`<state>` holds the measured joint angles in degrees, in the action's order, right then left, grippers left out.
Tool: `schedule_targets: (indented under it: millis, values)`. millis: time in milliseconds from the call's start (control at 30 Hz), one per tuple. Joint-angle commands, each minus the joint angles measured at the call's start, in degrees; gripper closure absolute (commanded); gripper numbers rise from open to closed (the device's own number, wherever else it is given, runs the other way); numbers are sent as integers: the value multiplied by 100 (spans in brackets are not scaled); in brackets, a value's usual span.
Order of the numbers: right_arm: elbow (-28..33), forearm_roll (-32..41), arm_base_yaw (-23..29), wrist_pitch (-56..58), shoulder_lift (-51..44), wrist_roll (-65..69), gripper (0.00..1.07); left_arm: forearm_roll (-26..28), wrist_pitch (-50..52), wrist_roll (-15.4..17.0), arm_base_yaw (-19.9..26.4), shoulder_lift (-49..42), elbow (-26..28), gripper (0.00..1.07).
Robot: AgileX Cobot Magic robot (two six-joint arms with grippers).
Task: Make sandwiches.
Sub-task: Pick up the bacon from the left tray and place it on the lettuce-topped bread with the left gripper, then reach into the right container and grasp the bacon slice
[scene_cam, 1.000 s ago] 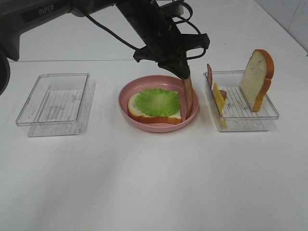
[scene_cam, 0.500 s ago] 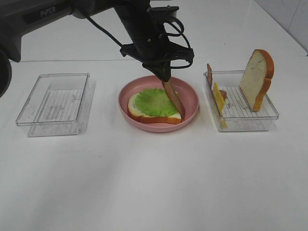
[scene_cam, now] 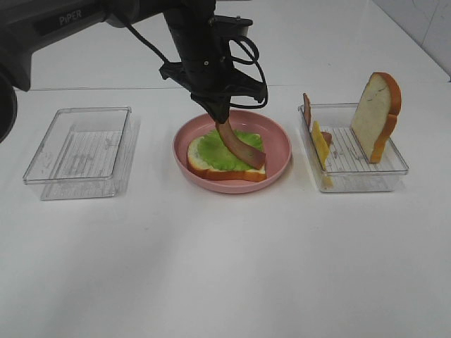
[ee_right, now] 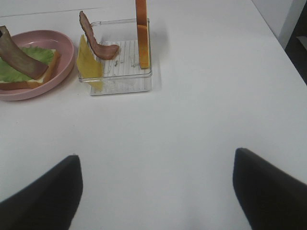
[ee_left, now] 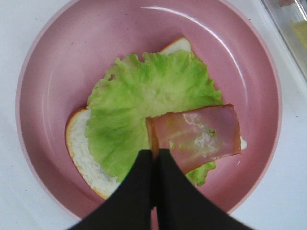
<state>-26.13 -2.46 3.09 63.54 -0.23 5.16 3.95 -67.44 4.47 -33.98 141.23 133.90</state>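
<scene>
A bread slice (scene_cam: 201,165) topped with a green lettuce leaf (scene_cam: 211,148) lies in the pink plate (scene_cam: 282,144). My left gripper (scene_cam: 220,118) is shut on the top end of a brown-red bacon strip (scene_cam: 243,148). The strip's lower part drapes across the lettuce (ee_left: 139,105). In the left wrist view the shut gripper (ee_left: 154,158) pinches the bacon strip (ee_left: 196,136) at its edge. My right gripper (ee_right: 156,191) stands open over bare table, short of the right tray (ee_right: 120,76). That tray holds an upright bread slice (scene_cam: 377,116), a cheese slice (scene_cam: 320,144) and another bacon strip (ee_right: 100,45).
An empty clear tray (scene_cam: 81,151) sits left of the plate. The right tray (scene_cam: 356,176) stands close to the plate's right rim. The left arm (scene_cam: 127,14) reaches in from the upper left over the plate.
My left gripper has carried the bacon strip leftward from the plate's right rim to over the lettuce. The strip went from hanging straight to bending onto the leaf. The right gripper stayed put.
</scene>
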Motion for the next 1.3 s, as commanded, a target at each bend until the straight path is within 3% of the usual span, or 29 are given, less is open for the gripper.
schedule_targets:
  millis: [33,467,600,700,767,800,867,900,933,967,1000,1033,1300]
  values:
    - [17,6,-6,-52,-178,-34,27,-29,46,80,6,0,11,107]
    - [17,6,-6,-52,-178,-34,27,-172,52,80,6,63,11,106]
    - [17,6,-6,-52,-178,-34,27,-292,52,80,6,63,11,92]
    - [17,6,-6,-52,-178,-34,27,-321,52,80,6,63,11,89]
    - [17,6,-6,-52,-178,-34,27,-361,52,115,6,63,11,72]
    - [17,6,-6,-52,-178,-34,27,-361,52,115,6,63,11,72]
    - [17,6,-6,-52,-178,-34,27,-487,52,372,6,46,11,38]
    - [17,6,-6,-52,-178,-34,27,-487,52,372,6,46,11,38]
    - [17,6,-6,-52,-178,-34,27,-544,40,424,6,34,11,27]
    - [17,6,-6,-52,-178,-34,27,-544,40,424,6,34,11,27]
    - [17,6,-6,-52,-178,-34,27,-659,0,476,6,11,11,9]
    - [17,6,-6,-52,-178,-34,27,-745,-97,487,6,-11,11,4]
    - [17,6,-6,-52,-178,-34,27,-877,-470,487,6,-17,11,4]
